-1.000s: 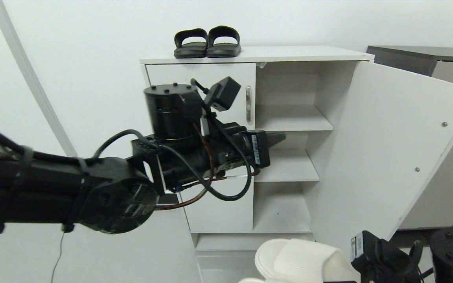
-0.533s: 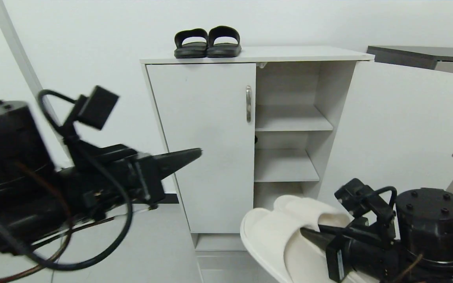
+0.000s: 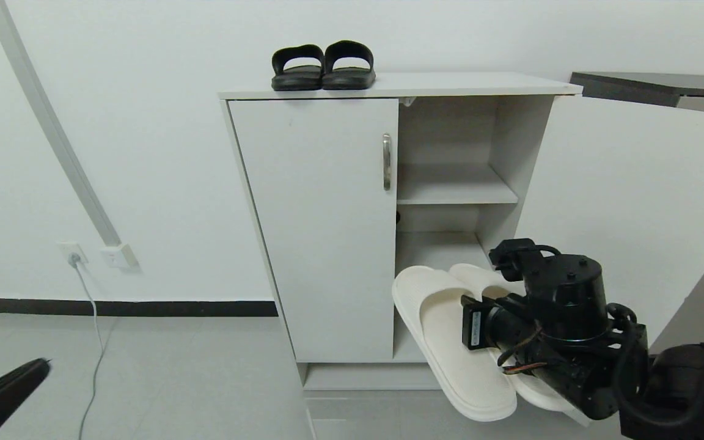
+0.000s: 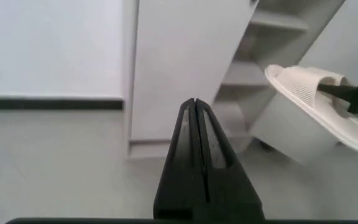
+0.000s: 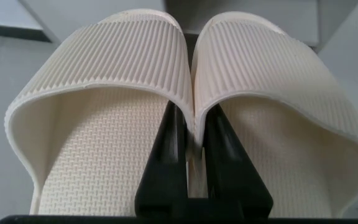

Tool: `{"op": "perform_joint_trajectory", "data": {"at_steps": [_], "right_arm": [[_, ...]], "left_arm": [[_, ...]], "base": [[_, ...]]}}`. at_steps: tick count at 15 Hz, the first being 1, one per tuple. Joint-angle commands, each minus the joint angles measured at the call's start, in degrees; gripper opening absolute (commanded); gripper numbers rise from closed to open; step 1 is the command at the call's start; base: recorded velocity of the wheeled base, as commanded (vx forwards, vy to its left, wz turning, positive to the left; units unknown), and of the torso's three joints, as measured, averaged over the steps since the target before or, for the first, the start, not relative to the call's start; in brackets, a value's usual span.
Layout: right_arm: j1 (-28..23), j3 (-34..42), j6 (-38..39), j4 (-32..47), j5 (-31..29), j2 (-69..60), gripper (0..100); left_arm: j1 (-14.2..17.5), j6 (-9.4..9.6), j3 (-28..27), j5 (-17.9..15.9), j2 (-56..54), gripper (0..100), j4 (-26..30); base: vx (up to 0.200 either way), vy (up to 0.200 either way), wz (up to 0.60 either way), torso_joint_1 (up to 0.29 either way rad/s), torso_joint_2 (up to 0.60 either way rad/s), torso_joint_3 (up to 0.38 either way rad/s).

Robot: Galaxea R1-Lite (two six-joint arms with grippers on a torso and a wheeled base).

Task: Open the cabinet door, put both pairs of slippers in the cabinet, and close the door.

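Head view: right gripper (image 3: 473, 319) pinches the white slippers (image 3: 450, 342). Toes aim up at the open cabinet (image 3: 450, 82), shelf just ahead. Black slippers (image 3: 323, 66) sit on top.
L wrist view: left gripper (image 4: 195, 106) closed, empty, well apart.
R wrist view: fingers (image 5: 166, 149) squeeze both inner edges.

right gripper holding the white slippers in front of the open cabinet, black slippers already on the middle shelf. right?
Not quite. The black slippers sit on top of the cabinet, not on a shelf; the head view shows it. The rest holds: the right gripper is pinching the white slippers in front of the open compartment.
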Motion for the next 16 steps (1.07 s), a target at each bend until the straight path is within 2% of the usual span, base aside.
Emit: {"op": "perform_joint_trajectory", "data": {"at_steps": [1, 2, 3, 5, 8, 11, 12, 13, 14, 15, 16], "right_arm": [[-0.6, -0.9, -0.1, -0.6, -1.2, 2.8, 0], [-0.6, -0.9, -0.1, -0.8, -1.2, 2.8, 0], [-0.6, -0.7, -0.2, -0.9, -1.3, 2.8, 0], [-0.6, -0.7, -0.2, -0.9, -1.3, 2.8, 0], [-0.5, -0.6, -0.3, -0.9, -1.3, 2.8, 0], [-0.2, -0.5, -0.3, -0.9, -1.3, 2.9, 0], [-0.1, -0.5, -0.3, -0.9, -1.3, 3.0, 0], [0.0, -0.5, -0.3, -0.9, -1.4, 3.2, 0], [0.0, -0.5, -0.3, -0.9, -1.4, 3.2, 0], [0.3, -0.2, -0.3, -0.9, -1.4, 3.2, 0], [0.7, 0.1, -0.3, -0.9, -1.4, 3.2, 0]], "left_arm": [[11.1, 4.33, 4.3, 3.8, -14.5, 0, 6.0], [12.4, 5.12, 5.0, 3.8, -15.2, 0, 6.0], [16.4, 7.06, 8.7, 3.0, -17.6, 0, 5.8], [16.6, 7.5, 12.1, 1.8, -22.1, 0, 6.0], [17.3, 7.41, 16.4, 1.7, -27.1, 0, 6.0], [19.3, 7.58, 17.5, 1.6, -33.7, 0, 8.4], [19.3, 7.41, 17.5, 2.7, -34.1, 0, 8.2], [19.2, 8.29, 17.5, 2.2, -34.3, 0, 8.2], [19.2, 11.19, 17.5, -0.4, -34.4, 0, 8.6], [19.2, 13.39, 17.7, -7.1, -34.4, 0, 9.9], [19.2, 14.09, 17.7, -12.3, -34.3, 0, 9.6]], "base": [[0.0, 0.0, 0.0, 0.0, 0.0, 0.0], [0.0, 0.0, 0.0, 0.0, 0.0, 0.0], [0.0, 0.0, 0.0, 0.0, 0.0, 0.0], [0.0, 0.0, 0.0, 0.0, 0.0, 0.0], [0.0, 0.0, 0.0, 0.0, 0.0, 0.0], [0.0, 0.0, 0.0, 0.0, 0.0, 0.0], [0.0, 0.0, 0.0, 0.0, 0.0, 0.0], [0.0, 0.0, 0.0, 0.0, 0.0, 0.0], [0.0, 0.0, 0.0, 0.0, 0.0, 0.0], [0.0, 0.0, 0.0, 0.0, 0.0, 0.0], [0.0, 0.0, 0.0, 0.0, 0.0, 0.0]]}}
